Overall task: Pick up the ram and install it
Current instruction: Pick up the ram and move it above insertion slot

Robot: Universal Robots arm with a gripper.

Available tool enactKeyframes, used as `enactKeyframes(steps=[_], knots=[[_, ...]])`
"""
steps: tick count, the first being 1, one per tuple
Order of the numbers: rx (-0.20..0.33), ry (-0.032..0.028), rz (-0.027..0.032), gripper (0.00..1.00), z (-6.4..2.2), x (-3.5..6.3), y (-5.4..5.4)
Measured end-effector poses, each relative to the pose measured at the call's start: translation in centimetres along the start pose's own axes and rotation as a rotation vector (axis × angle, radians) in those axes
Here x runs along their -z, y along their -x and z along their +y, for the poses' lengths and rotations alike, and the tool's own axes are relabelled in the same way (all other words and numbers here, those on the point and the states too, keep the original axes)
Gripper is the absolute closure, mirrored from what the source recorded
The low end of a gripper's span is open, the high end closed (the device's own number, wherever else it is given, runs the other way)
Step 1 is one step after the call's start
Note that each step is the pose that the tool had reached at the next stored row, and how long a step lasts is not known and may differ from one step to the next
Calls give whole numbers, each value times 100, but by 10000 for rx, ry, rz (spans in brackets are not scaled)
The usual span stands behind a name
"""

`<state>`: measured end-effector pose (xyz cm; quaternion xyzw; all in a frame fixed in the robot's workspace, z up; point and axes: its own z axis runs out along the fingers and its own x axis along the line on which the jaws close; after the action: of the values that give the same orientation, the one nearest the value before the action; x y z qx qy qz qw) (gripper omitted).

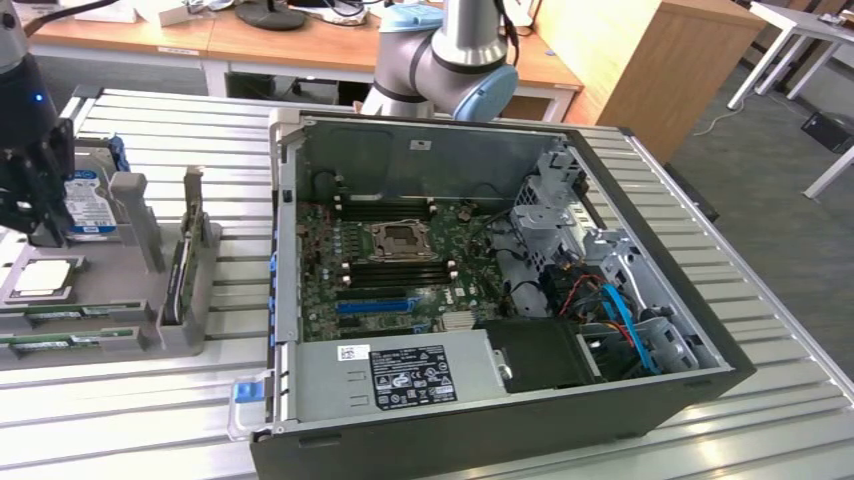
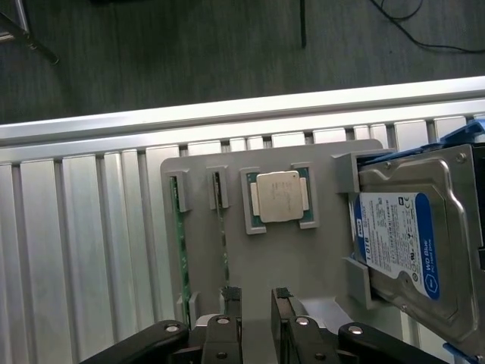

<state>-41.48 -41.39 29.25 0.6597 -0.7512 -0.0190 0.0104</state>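
Over the grey fixture tray [image 1: 127, 295] at the exterior view's left, on the slatted counter [image 1: 761, 330], the arm [image 1: 30, 150] hangs with its wrist pointing straight down. Jaws slightly spread, nothing between them. The ram [image 2: 223, 235] stands on edge in its tray slot, just beside one fingertip [image 2: 233, 297] and outside the gap. CPU [image 2: 279, 196] and hard drive [image 2: 402, 235] sit further along the tray.

We see two thin green boards: the first ram stick [image 2: 182, 250] and the second ram stick [image 2: 223, 246]. They stand on edge, parallel and just apart, each in its own narrow slot along one outer edge of the grey holder [image 2: 303, 265].
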Motion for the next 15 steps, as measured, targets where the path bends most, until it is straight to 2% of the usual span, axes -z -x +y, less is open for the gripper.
enactKeyframes(steps=[7,15], knots=[[-1,-5,43,70,6,-48,-2],[-2,-7,48,70,10,-68,-2]])
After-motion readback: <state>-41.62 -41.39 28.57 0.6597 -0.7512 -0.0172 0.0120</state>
